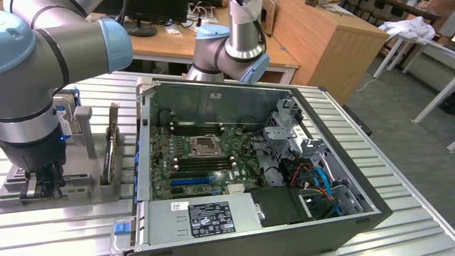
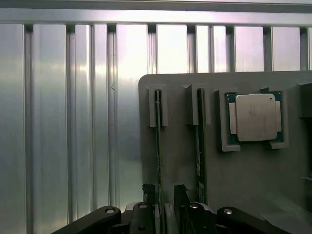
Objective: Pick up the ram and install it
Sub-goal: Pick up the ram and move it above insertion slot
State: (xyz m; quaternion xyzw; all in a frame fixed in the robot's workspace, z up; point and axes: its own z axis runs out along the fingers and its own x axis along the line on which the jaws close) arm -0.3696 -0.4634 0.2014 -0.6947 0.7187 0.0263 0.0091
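Straddles ram point(image 2: 158, 131) standing edgewise in gray holder point(image 2: 243, 185) slot with gripper point(image 2: 164, 191) jaws apart, not clamped, with CPU point(image 2: 255, 117) in holder pocket nearby.

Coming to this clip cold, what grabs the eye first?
An open computer case lies on the slatted metal table, its green motherboard exposed. At the exterior view's left the gripper hangs low over a grey holder, open fingers either side of the ram standing on edge, with a second stick and a silver processor chip alongside.
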